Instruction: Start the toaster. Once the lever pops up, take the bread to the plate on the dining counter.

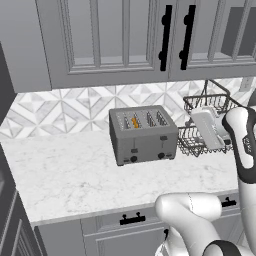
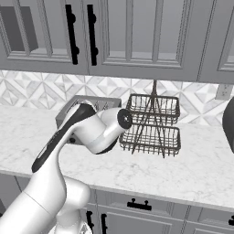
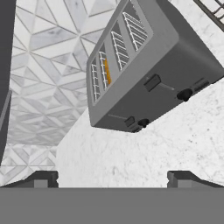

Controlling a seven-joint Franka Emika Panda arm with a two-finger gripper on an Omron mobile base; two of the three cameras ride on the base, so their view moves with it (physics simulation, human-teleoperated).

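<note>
In the hand view, you have the gripper (image 3: 112,177) nearest the lens, its two tips spread wide over bare marble counter (image 3: 144,153) and holding nothing, with the toaster (image 3: 148,65) ahead, an orange slice of bread (image 3: 107,71) in its second slot. In the left base view, the toaster (image 1: 143,134) stands on the counter (image 1: 65,175) beside the wire rack (image 1: 202,125). In the right base view, the arm (image 2: 87,130) covers most of the toaster.

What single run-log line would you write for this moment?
stage: waiting for toaster lever to pop up | bread: in second slot from left | levers: left pressed down, right up | jaws: open, holding nothing | toaster: on counter
</note>
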